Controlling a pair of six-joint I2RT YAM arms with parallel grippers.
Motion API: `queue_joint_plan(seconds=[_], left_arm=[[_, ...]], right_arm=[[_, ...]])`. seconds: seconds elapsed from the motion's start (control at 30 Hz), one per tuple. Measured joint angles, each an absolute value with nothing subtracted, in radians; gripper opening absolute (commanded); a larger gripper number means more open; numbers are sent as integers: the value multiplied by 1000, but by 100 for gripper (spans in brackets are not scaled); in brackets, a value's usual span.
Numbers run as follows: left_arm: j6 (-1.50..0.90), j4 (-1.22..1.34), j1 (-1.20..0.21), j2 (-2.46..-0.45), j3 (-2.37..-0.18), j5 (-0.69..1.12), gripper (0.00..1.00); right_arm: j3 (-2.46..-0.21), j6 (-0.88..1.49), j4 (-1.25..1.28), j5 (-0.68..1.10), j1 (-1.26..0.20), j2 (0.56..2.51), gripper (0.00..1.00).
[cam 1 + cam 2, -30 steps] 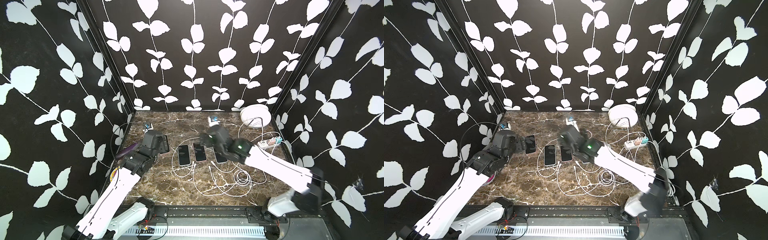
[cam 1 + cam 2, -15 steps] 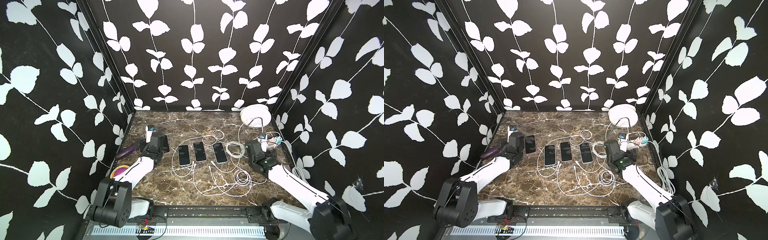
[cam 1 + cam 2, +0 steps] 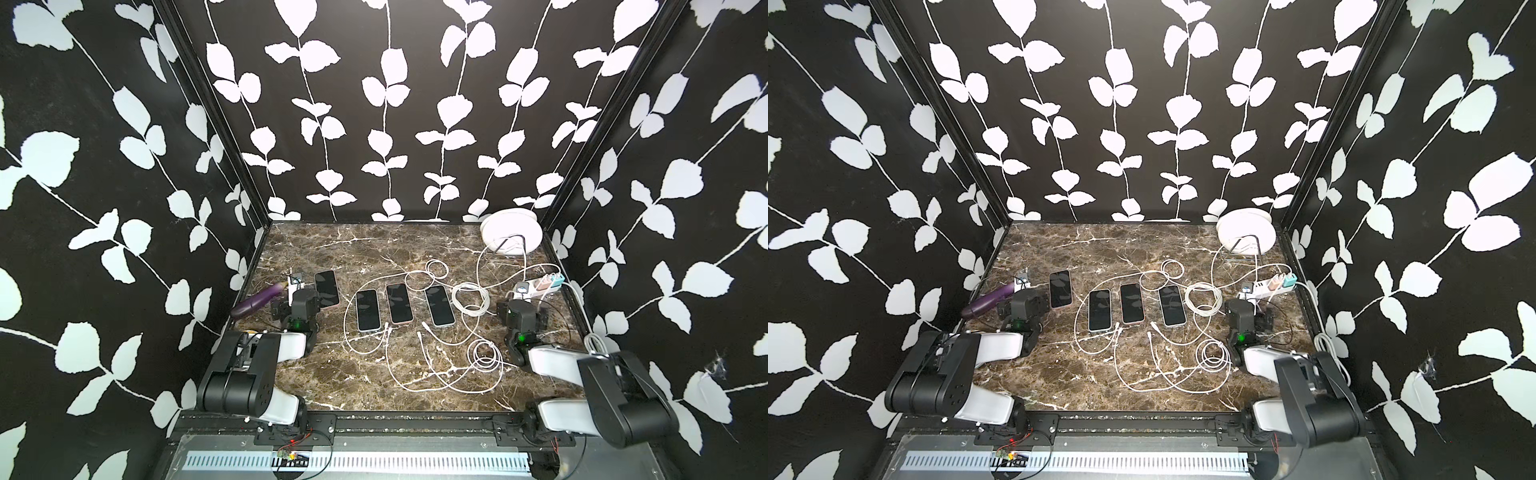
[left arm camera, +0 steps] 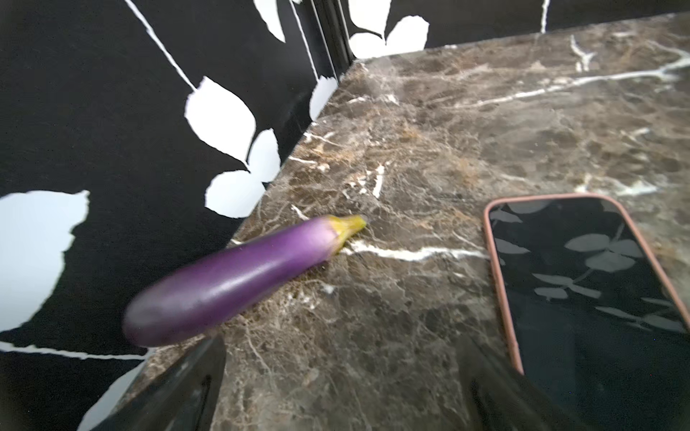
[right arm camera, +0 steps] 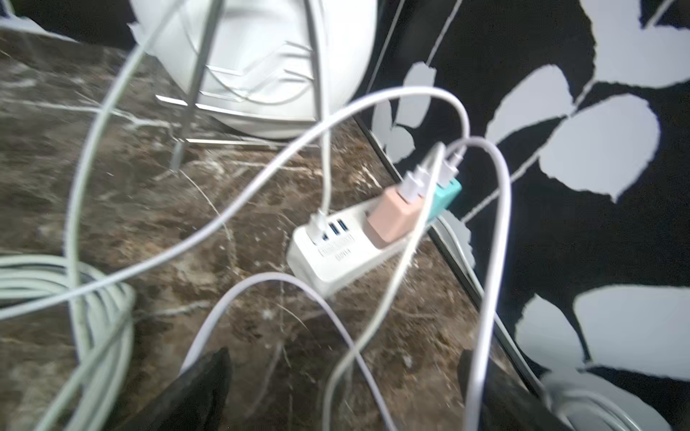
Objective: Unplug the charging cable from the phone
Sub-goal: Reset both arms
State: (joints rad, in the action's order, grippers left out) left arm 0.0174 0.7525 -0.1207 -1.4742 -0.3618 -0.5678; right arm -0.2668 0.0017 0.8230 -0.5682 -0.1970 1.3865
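- Left pincer (image 3: 297, 291) and right pincer (image 3: 522, 293), both top views: pulled back from over the phones (image 3: 368, 309) to the table (image 3: 374, 249) sides, wide, empty. Reads as unplugging done or nearly.
- Count there: four phones, three in a row (image 3: 399, 303), one pink-cased phone (image 3: 326, 289) by left pincer; one eggplant (image 3: 258, 300); one power strip (image 3: 540, 286); cables (image 3: 471, 311) tangled, uncountable. Loose plug end (image 3: 424, 328) lies just before the row, seemingly in no port.
- Left wrist: fingers (image 4: 201, 377) wide apart, nothing between; one eggplant (image 4: 231, 276), one pink-cased phone (image 4: 582, 283), no cable on it.
- Right wrist: fingers (image 5: 209, 384) wide apart, ungripping; one power strip (image 5: 336, 253), two adapters (image 5: 392, 216), cables (image 5: 269, 277) looping across.
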Motion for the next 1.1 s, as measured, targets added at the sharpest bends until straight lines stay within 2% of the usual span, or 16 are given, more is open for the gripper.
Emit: queue_joint_plan(seconds=[0.1,0.17,0.4,0.43,0.5,1.1], left_arm=[[47,835,-120,-1493,-364,-488,98],[66,871,-120,-1516,-369,-424,98],[101,964,-116,-1589,-369,-331,98],[102,971,-116,-1589,-369,-327,98],[106,980,-116,-1589,-369,-321,98],[116,1002,-115,-1590,-369,-299,98]], right_arm=[[-257,-22,1021,-488,-162,1504,96],[-256,-30,1095,-444,-139,1585,90],[-347,-3,984,-335,-68,1570,88],[-357,-1,982,-330,-67,1569,97],[-366,5,975,-320,-66,1564,100],[-365,13,957,-306,-66,1564,99]])
